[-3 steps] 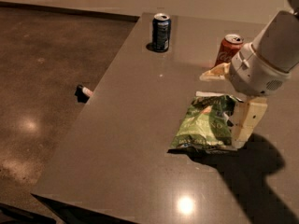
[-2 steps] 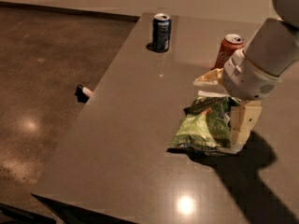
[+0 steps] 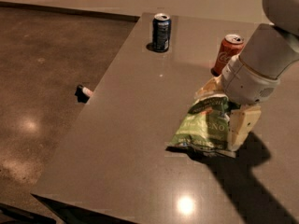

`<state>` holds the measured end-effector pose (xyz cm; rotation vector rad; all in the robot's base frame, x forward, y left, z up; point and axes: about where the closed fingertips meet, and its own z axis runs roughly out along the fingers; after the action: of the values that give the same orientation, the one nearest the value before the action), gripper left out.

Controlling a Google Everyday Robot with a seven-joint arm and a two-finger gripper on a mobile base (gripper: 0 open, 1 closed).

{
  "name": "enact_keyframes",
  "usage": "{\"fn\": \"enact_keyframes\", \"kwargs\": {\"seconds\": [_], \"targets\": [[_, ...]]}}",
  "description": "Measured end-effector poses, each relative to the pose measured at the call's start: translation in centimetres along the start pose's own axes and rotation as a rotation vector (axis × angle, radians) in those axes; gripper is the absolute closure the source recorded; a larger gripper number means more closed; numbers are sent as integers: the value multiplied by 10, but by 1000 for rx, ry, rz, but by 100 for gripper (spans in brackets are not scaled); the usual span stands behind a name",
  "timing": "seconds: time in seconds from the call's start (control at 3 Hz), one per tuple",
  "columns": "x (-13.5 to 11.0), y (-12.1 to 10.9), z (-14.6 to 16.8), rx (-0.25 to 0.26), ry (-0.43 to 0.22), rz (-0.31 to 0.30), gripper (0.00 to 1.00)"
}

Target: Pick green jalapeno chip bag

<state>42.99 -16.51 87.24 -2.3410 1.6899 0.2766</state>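
The green jalapeno chip bag (image 3: 205,127) lies crinkled on the grey table (image 3: 140,125), right of its middle. My gripper (image 3: 225,107) hangs from the white arm at the bag's right end. Its cream fingers are open and stand on either side of that end: one finger (image 3: 243,125) at the near right, the other (image 3: 207,87) at the far side. The bag rests on the table. The arm hides the bag's upper right corner.
A dark blue can (image 3: 161,32) stands at the table's far edge. A red cola can (image 3: 228,52) stands just behind the gripper. A small dark object (image 3: 83,92) lies on the floor left of the table's left edge.
The arm has shifted a little left and lower over the bag's right end. The bag has shifted slightly; both cans have not moved.
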Motion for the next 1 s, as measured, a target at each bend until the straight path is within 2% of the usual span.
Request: {"fn": "enact_keyframes", "kwargs": {"seconds": [0.33, 0.67, 1.0], "targets": [[3, 4, -1, -15, 20, -4, 41], [4, 4, -10, -8, 34, 7, 72], [1, -4, -27, 33, 7, 42, 95]]}}
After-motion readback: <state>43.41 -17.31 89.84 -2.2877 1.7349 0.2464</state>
